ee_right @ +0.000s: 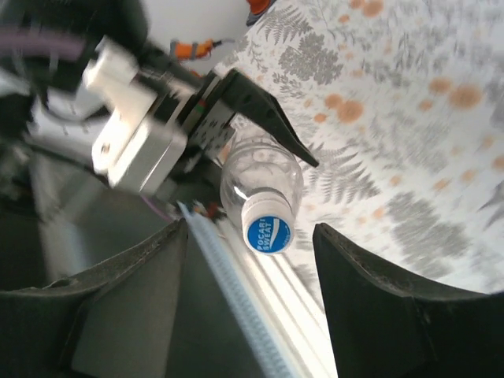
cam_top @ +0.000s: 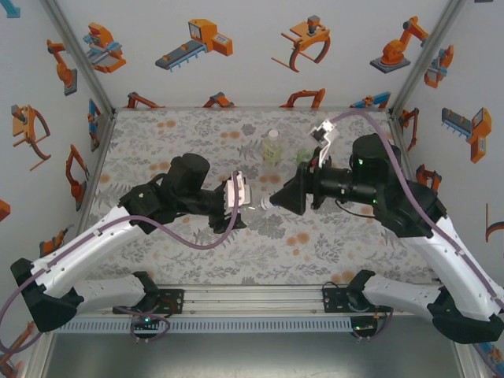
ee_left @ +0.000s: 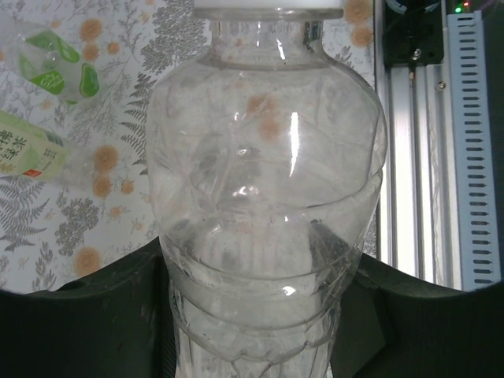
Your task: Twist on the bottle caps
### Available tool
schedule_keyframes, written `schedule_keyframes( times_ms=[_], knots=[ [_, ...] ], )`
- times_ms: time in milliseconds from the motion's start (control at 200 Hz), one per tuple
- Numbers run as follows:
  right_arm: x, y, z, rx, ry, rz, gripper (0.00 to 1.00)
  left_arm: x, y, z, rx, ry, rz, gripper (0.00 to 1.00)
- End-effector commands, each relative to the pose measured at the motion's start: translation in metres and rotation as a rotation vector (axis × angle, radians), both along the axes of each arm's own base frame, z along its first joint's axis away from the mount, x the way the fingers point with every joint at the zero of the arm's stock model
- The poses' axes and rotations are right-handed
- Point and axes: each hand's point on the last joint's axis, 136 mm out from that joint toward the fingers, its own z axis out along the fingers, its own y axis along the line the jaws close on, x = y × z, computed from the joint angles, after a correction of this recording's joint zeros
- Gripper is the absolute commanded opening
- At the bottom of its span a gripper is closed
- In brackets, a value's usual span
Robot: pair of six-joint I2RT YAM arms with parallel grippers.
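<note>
Clear bottle [ee_left: 260, 181] is sitting between the left gripper's [ee_left: 260, 331] dark fingers [ee_left: 94, 323], which are pressing in on its lower body from both sides; the hold is a firm pinch. In the top view this bottle is hanging tilted above the middle of the flowered mat [cam_top: 173, 142], neck pointing up toward the right arm.

White cap [ee_right: 268, 230] with a blue printed top is sitting on the bottle's neck. How far it is threaded on, I cannot tell.

Right gripper [ee_right: 250, 233] is facing the cap head-on. Its fingers [ee_right: 378, 307] are standing spread, one on each side of the cap, with a gap showing on both sides; they are not touching it.

Two other bottles are resting toward the far side of the mat. One with a pale yellow-green label [cam_top: 272, 147] is appearing upright in the top view. A green-tinted bottle [ee_left: 55, 59] is showing just beside it in the left wrist view, both well apart from the held bottle. The upright one is wearing a white cap; whether the green-tinted one is wearing a cap, I cannot tell.

Aluminium rail [ee_left: 417, 157] is running along the near edge of the table.
</note>
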Motion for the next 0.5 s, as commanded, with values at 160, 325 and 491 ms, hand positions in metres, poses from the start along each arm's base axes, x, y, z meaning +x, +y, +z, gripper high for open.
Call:
schedule_keyframes(
  times_ms=[160, 325, 491],
  knots=[
    [-0.053, 0.014, -0.008, -0.136, -0.605, 0.556, 0.58, -0.023, 0.003, 0.019, -0.044, 0.033, -0.098, 0.00],
    [-0.051, 0.020, -0.012, -0.137, -0.623, 0.594, 0.53, -0.024, 0.003, 0.020, -0.045, 0.037, -0.096, 0.00],
    [-0.052, 0.024, -0.017, -0.123, -0.609, 0.616, 0.44, -0.024, 0.004, 0.021, -0.045, 0.035, -0.094, 0.00]
  ],
)
